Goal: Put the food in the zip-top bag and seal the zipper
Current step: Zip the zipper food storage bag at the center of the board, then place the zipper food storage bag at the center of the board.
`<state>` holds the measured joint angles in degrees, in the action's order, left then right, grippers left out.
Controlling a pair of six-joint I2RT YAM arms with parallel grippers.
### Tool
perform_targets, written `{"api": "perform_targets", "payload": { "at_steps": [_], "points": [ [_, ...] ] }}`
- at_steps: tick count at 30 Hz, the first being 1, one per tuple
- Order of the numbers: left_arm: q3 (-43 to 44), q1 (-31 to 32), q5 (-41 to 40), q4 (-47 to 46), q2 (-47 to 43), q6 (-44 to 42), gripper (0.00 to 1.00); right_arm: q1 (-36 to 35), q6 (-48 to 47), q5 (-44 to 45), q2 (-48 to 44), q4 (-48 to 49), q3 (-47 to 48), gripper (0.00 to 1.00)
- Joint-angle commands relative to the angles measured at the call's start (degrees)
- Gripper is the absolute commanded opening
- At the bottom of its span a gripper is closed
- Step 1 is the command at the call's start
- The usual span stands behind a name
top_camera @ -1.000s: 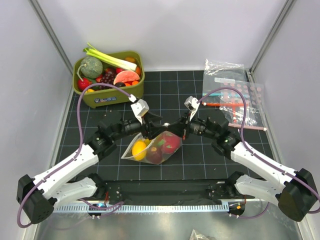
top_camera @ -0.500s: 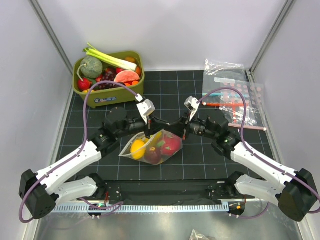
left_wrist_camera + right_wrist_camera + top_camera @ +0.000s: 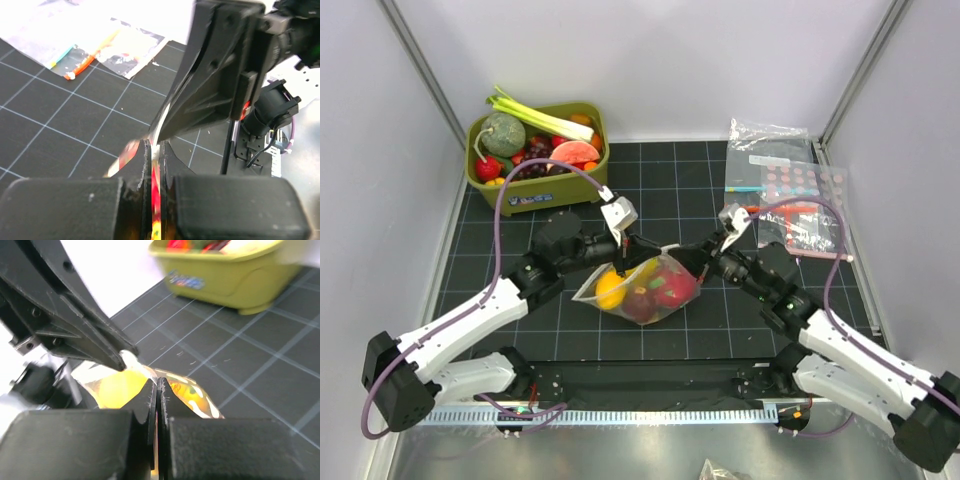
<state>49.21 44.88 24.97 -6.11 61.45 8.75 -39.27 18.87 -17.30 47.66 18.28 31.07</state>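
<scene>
The zip-top bag (image 3: 655,290) sits mid-table, bulging with the food: a yellow-orange piece (image 3: 610,288) and red pieces (image 3: 665,290). Its zipper (image 3: 665,251) runs along the top edge from my two grippers down to the free left corner. My left gripper (image 3: 623,252) is shut near the right end of that edge. The left wrist view shows a thin strip of bag (image 3: 156,165) pinched in the left gripper (image 3: 156,149). My right gripper (image 3: 706,268) is shut on the right end. In the right wrist view the right gripper (image 3: 157,384) pinches the bag (image 3: 197,392), with the yellow food (image 3: 117,387) glowing behind.
A green bin (image 3: 535,155) of other toy fruit and vegetables stands at the back left, also visible as the green bin (image 3: 235,270) in the right wrist view. Spare clear bags (image 3: 790,190) lie at the back right. Grey walls close in both sides.
My left gripper has closed on the bag's top edge. Both grippers and the bag have shifted to the right, the right arm drawing back toward its side.
</scene>
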Motion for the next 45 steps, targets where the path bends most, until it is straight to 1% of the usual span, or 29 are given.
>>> {"api": "perform_targets", "payload": {
  "at_steps": [1, 3, 4, 6, 7, 8, 9, 10, 11, 12, 16, 21, 22, 24, 26, 28, 29, 30, 33, 35, 36, 38, 39, 40, 41, 42, 43, 44, 45],
  "points": [
    [3.0, -0.4, -1.8, 1.8, 1.0, 0.6, 0.00, 0.5, 0.3, 16.5, -8.2, 8.0, -2.7, 0.01],
    [3.4, -0.4, -1.7, 2.4, 2.0, 0.7, 0.00, 0.5, 0.0, 23.5, -13.6, 7.6, -5.0, 0.01],
    [4.0, -0.3, -1.9, 2.9, 2.4, 0.8, 0.00, 0.5, 0.1, 30.1, -15.3, 6.3, -5.6, 0.01],
    [4.5, -0.3, -2.6, 3.9, 2.7, 0.7, 0.00, 0.5, 0.5, 38.2, -19.5, 4.1, -6.3, 0.01],
    [4.4, -0.3, -2.9, 4.0, 2.8, 0.7, 0.00, 0.5, 0.8, 42.0, -20.5, 1.5, -6.7, 0.01],
    [4.4, -0.3, -3.1, 4.0, 2.9, 0.7, 0.00, 0.5, 1.9, 50.8, -21.6, -0.1, -6.8, 0.01],
    [4.5, -0.3, -3.3, 4.1, 3.0, 0.7, 0.00, 0.5, 2.9, 55.0, -23.1, -1.7, -6.8, 0.01],
    [4.8, -0.3, -3.7, 4.3, 3.2, 0.6, 0.00, 0.6, 4.1, 62.7, -24.0, -4.8, -6.6, 0.01],
    [4.9, -0.4, -3.7, 4.7, 3.2, 0.6, 0.00, 0.5, 4.3, 62.8, -24.7, -5.9, -6.4, 0.01],
    [5.0, -0.3, -3.9, 5.1, 3.1, 0.6, 0.00, 0.5, 4.5, 68.0, -25.5, -6.8, -6.2, 0.01],
    [5.0, -0.4, -5.2, 5.2, 3.4, 0.5, 0.00, 0.5, 4.9, 76.0, -30.3, -8.2, -7.1, 0.01],
    [5.1, -0.4, -6.7, 5.8, 3.5, 0.6, 0.00, 0.5, 6.1, 81.3, -30.0, -9.2, -7.0, 0.01],
    [5.4, -0.4, -7.0, 5.9, 3.5, 0.5, 0.00, 0.6, 7.6, 84.2, -29.6, -10.4, -6.7, 0.01],
    [5.5, -0.3, -7.8, 5.9, 3.2, 0.5, 0.00, 0.5, 8.2, 86.4, -29.5, -11.2, -6.5, 0.01],
    [5.5, -0.3, -8.0, 5.8, 3.1, 0.6, 0.00, 0.5, 8.6, 85.2, -29.8, -11.2, -6.8, 0.01],
    [5.4, -0.4, -9.0, 5.9, 2.9, 0.8, 0.00, 0.5, 7.5, 82.3, -29.2, -9.1, -7.6, 0.01],
    [5.5, -0.4, -9.6, 5.8, 2.7, 1.2, 0.00, 0.5, 6.9, 78.9, -28.3, -7.4, -7.7, 0.01],
    [5.4, -0.4, -11.9, 7.2, 2.4, 1.4, 0.00, 0.5, 6.9, 77.6, -26.5, -7.4, -7.2, 0.01],
    [5.4, -0.4, -15.1, 8.2, 1.7, 2.0, 0.00, 0.5, 7.3, 73.7, -22.3, -6.2, -6.4, 0.01],
    [6.7, -0.4, -20.2, 11.7, 0.7, 2.4, 0.00, 0.5, 7.5, 71.7, -17.5, -4.1, -5.1, 0.01],
    [6.9, -0.4, -24.4, 12.6, -0.6, 3.4, 0.00, 0.5, 6.7, 68.3, -13.9, -1.9, -4.4, 0.01],
    [6.3, -0.7, -32.6, 13.7, -2.2, 4.7, 0.00, 0.5, 6.7, 64.8, -9.6, 0.7, -3.5, 0.01],
    [5.2, -0.8, -35.9, 13.8, -2.8, 6.1, 0.00, 0.5, 6.6, 63.6, -7.3, 2.0, -1.3, 0.01],
    [4.9, -1.2, -42.7, 14.2, -4.0, 7.2, 0.00, 0.5, 6.6, 62.3, -1.8, 2.5, 0.6, 0.01],
    [4.8, -1.8, -45.3, 15.8, -4.5, 8.6, 0.00, 0.5, 6.6, 60.6, 0.9, 2.0, 2.8, 0.01],
    [4.7, -3.3, -47.4, 16.5, -4.9, 10.0, 0.00, 0.5, 6.4, 57.2, 3.6, 1.2, 7.8, 0.01],
    [4.6, -4.2, -49.6, 17.4, -5.6, 12.6, 0.00, 0.5, 7.1, 56.0, 9.6, -0.9, 10.4, 0.01],
    [4.3, -5.0, -50.5, 17.7, -5.7, 13.6, 0.00, 0.5, 8.0, 54.9, 12.2, -1.6, 12.8, 0.01],
    [4.0, -6.6, -51.1, 17.7, -5.7, 14.3, 0.00, 0.5, 8.7, 53.9, 15.2, -1.8, 17.1, 0.01]
  ]
}}
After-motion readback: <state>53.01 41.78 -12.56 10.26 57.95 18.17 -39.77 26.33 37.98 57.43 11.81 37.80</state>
